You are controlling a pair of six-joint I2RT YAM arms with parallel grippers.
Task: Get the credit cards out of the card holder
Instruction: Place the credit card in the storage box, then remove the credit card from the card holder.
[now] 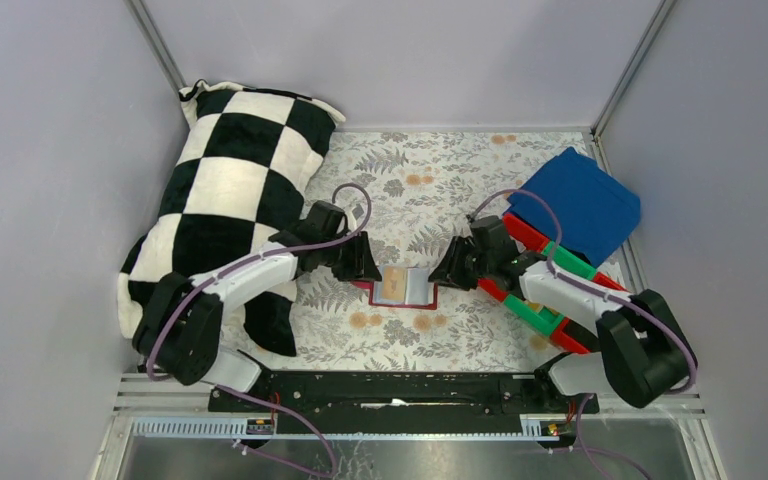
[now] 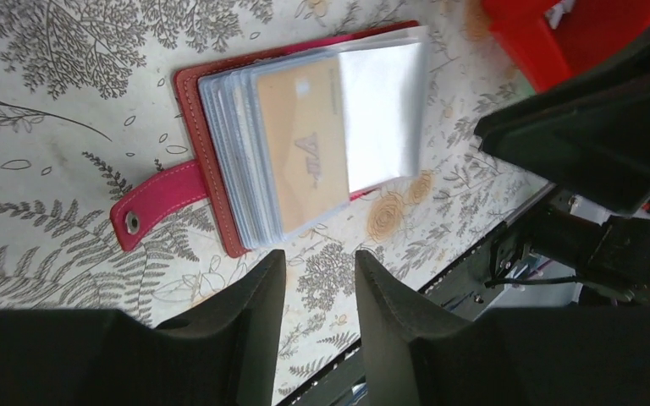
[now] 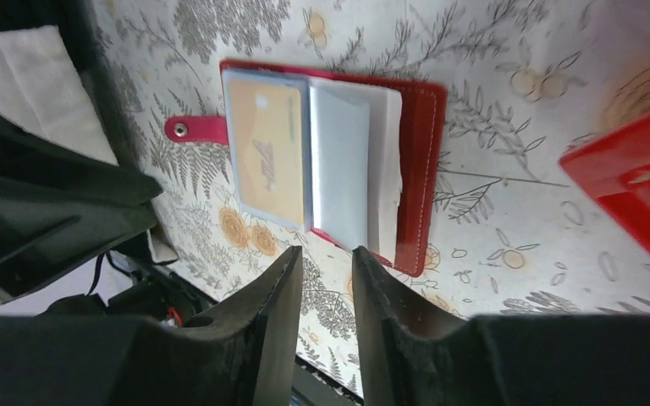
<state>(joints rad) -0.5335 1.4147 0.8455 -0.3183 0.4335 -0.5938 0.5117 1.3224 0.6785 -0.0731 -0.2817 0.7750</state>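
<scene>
Left fingers (image 2: 250, 321) and right fingers (image 3: 275, 313) are hovering slightly parted and empty, card holder (image 1: 401, 287) lying open on the table (image 1: 440, 190) between them, credit cards (image 2: 300, 139) sitting inside, none out yet.

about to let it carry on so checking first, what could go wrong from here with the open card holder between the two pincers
1. The tan card sits inside a clear sleeve; a pincer could pinch sleeve and card together and lift the whole card holder instead of freeing the card.
2. The left pincer and right pincer are both off the card holder and empty, so nothing pins it; a pull may slide it across the floral cloth.
</scene>
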